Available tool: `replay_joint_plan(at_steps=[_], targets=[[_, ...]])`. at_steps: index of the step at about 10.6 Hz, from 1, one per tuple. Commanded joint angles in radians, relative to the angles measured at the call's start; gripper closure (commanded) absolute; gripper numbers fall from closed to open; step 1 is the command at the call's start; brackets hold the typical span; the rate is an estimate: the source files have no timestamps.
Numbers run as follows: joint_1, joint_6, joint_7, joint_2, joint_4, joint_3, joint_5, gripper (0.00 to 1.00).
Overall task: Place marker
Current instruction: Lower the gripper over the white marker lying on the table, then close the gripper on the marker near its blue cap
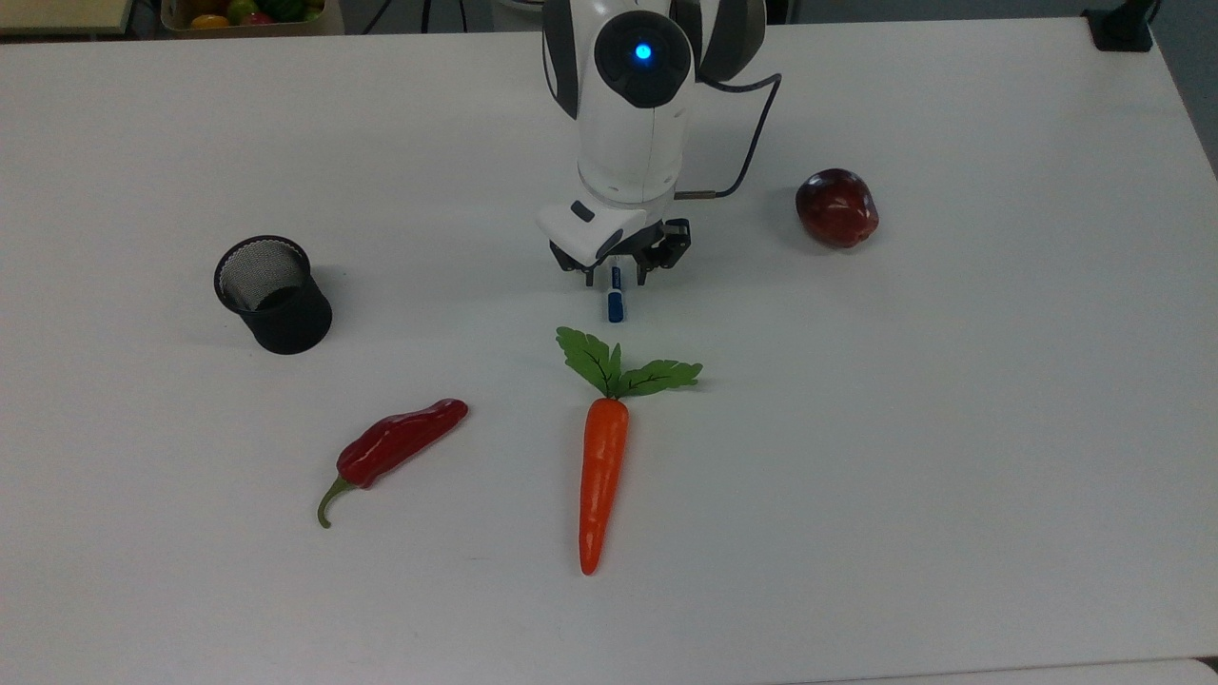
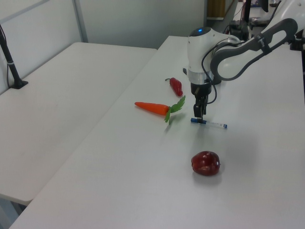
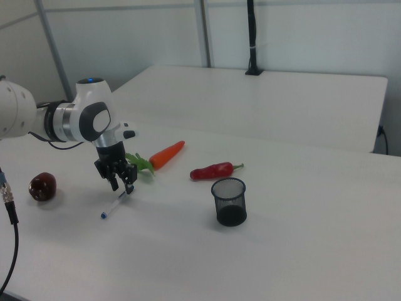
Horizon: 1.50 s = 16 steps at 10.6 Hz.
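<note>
The marker lies flat on the white table, its blue cap toward the carrot. In the top view its far part is hidden under the hand. My gripper has come down over it, open, with one finger on each side of the barrel near the cap end and a gap left on both sides. In the left view the gripper stands upright over the blue end of the marker. The right view shows the gripper just above the marker.
A black mesh cup stands at the top view's left. A carrot with green leaves lies just in front of the marker, a red chili beside it. A dark red apple sits at the top view's right.
</note>
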Motion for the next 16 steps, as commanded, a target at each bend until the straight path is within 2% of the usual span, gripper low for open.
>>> replay_joint_plan(at_steps=[1,4,11,16], targets=[[0.005,0.044,0.018,0.009,-0.009,-0.008,-0.020,0.54],[0.008,0.049,0.018,0.012,-0.009,-0.010,-0.020,0.70],[0.008,0.049,0.020,0.022,-0.012,-0.010,-0.020,0.75],[0.013,0.044,0.031,0.029,-0.009,-0.011,-0.023,0.89]])
